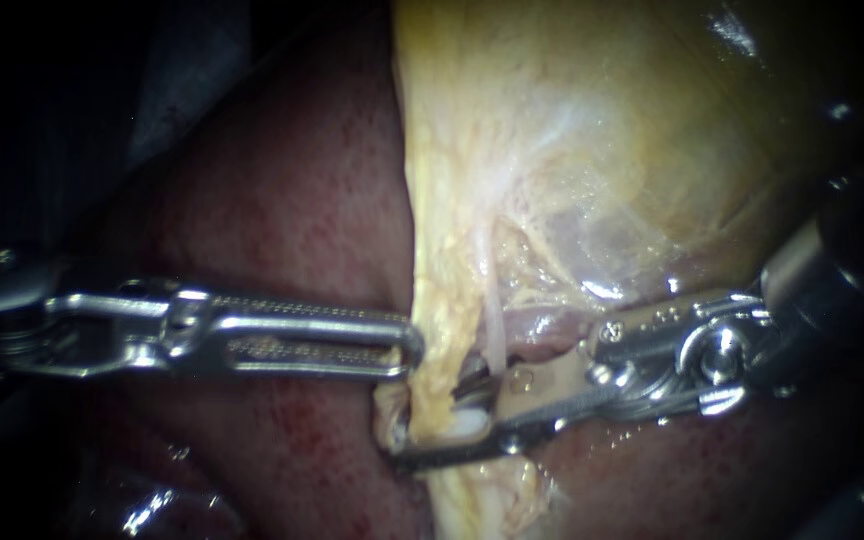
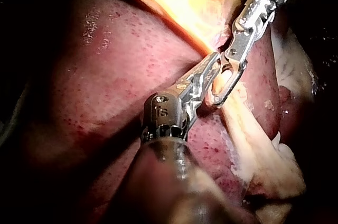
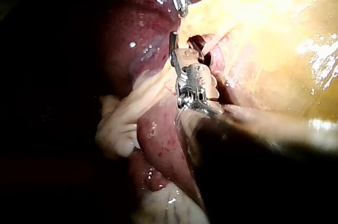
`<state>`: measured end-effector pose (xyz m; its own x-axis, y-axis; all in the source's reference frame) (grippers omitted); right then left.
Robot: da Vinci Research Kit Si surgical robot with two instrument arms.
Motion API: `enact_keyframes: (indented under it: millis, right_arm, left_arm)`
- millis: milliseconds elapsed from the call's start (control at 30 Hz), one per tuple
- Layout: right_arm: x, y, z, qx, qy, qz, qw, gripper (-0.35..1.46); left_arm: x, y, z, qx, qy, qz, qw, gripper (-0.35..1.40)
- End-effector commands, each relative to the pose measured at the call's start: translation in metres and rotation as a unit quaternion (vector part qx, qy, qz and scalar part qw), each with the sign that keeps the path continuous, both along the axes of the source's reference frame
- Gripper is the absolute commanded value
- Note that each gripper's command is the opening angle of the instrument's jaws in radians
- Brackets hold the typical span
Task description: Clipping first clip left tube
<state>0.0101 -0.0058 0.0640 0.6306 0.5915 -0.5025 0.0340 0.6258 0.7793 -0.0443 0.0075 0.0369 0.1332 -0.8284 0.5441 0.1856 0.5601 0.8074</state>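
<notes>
A white clip (image 1: 464,425) was seen seated between the jaws of the right tool (image 1: 432,420), low on the edge of a yellow band of fatty tissue (image 1: 442,280). Only a small, glossy part of the clip was exposed, and the rest was covered by the fat. A thin, pale tube (image 1: 493,325) was seen running down beside that band and into the gap between the same jaws. A pinker strand was seen just beside the tube, partly hidden by the tool's hinge. Whether the clip already lay around the tube could not be told. Dark red liver (image 1: 292,200), speckled and wet, was seen behind and below everything.

The right tool was brought in from the right, its shaft sloping down toward the fat. Its jaws were held partly apart, both bearing on the clip. The long lower jaw was pushed under the yellow band, and the shorter upper jaw was laid against its near side. In the right wrist view the same jaws were seen pressed into the fat's edge, ahead of the shaft.

The left tool (image 1: 407,345) was laid almost level across the liver, its slotted jaws pointed at the fat. The jaws were held close together, with the very edge of the fatty tissue nipped at their tip. In the left wrist view the two tools were seen nearly tip to tip.
</notes>
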Motion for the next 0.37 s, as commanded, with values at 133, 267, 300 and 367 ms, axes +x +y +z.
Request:
enact_keyframes:
  millis: [133, 267, 300, 367]
  right_arm:
    - [0.0, -0.0001, 0.0, 0.002, -0.001, 0.001, 1.0, -0.1]
    - [0.0, -0.0001, 0.0, 0.002, -0.001, 0.001, 1.0, -0.11]
    - [0.0, -0.0001, 0.0, 0.002, -0.001, 0.001, 1.0, -0.11]
    - [0.0, -0.0001, 0.0, 0.002, -0.001, 0.001, 1.0, -0.11]
  left_arm:
    - [0.0, 0.0, 0.0, 0.0, 0.0, 0.0, 1.0, -0.35]
    - [-0.0001, 0.0, 0.0001, 0.0, 0.0, 0.0, 1.0, -0.35]
    - [-0.0001, 0.0, 0.0001, 0.0, 0.0, 0.0, 1.0, -0.35]
    - [-0.0001, 0.0, 0.0001, 0.0, 0.0, 0.0, 1.0, -0.35]
